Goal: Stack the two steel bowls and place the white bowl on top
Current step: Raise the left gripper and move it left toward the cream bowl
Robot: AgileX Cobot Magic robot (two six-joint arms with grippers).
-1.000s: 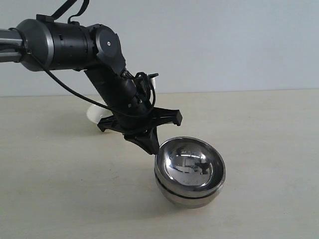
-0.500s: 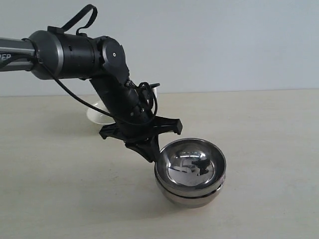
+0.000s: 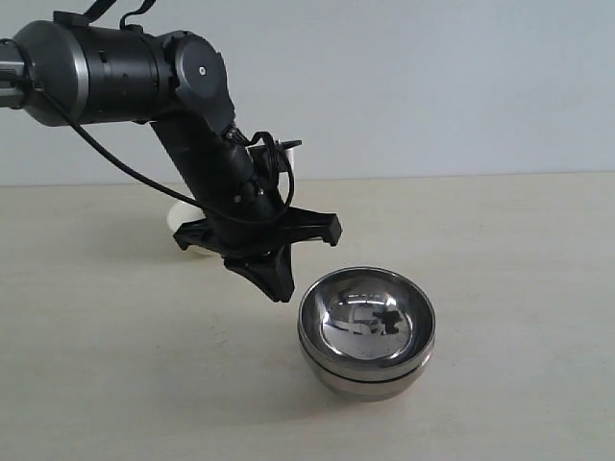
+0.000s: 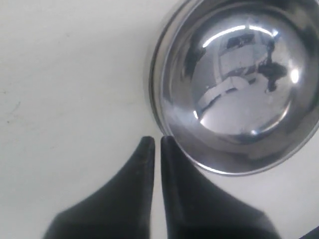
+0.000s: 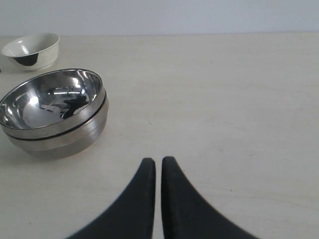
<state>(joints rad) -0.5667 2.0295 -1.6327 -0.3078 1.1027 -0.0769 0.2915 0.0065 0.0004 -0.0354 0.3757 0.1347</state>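
The two steel bowls (image 3: 366, 331) sit nested one inside the other on the table, also seen as the stacked steel bowls (image 5: 52, 112) and from above as the steel bowls (image 4: 239, 84). My left gripper (image 3: 279, 286) hangs shut and empty just left of their rim, its tips (image 4: 153, 142) beside the edge without touching it. The white bowl (image 5: 31, 51) with its black mark stands upright behind the stack; in the exterior view only slivers of the white bowl (image 3: 184, 217) show behind the left arm. My right gripper (image 5: 155, 162) is shut and empty over bare table.
The pale tabletop (image 3: 519, 250) stretches bare to the right of the stack. A plain light wall (image 3: 432, 86) stands behind. The left arm (image 3: 125, 72) reaches in from the upper left.
My left gripper has lifted up and back to the left, away from the steel bowls' rim. The top bowl has settled level in the stack.
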